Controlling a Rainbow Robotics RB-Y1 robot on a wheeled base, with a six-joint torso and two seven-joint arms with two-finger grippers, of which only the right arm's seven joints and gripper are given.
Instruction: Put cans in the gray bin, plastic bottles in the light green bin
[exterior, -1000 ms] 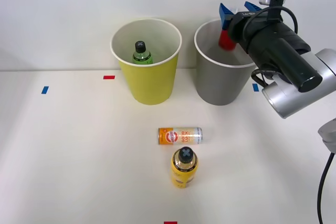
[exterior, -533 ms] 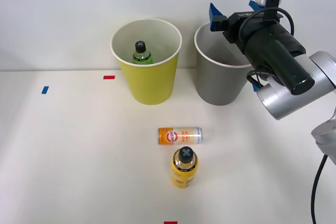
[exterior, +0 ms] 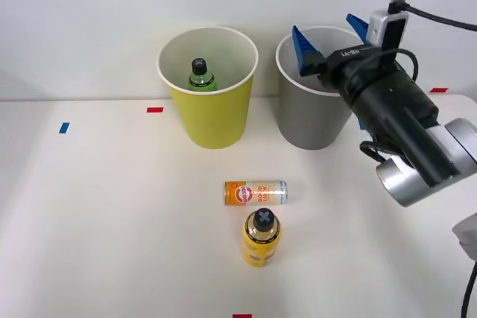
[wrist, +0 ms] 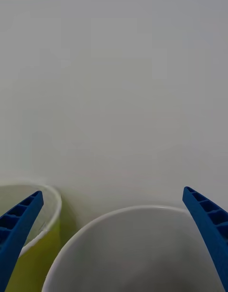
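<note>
An orange-and-white can (exterior: pixel 256 193) lies on its side on the tabletop (exterior: pixel 112 221), with the yellow bottle (exterior: pixel 261 238) standing just in front of it. Behind them, the green bottle (exterior: pixel 200 76) stands inside the light green bin (exterior: pixel 210 121). Beside it, over the gray bin (exterior: pixel 309 121), the right gripper (exterior: pixel 328 35) hangs with its fingers (wrist: pixel 21 228) spread wide, holding nothing.

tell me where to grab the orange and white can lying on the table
Grip the orange-and-white can across its middle, coming straight down with the open right hand. It lies on its side, ends pointing left and right, so one finger goes behind it and one into the narrow gap before the yellow bottle.
</note>
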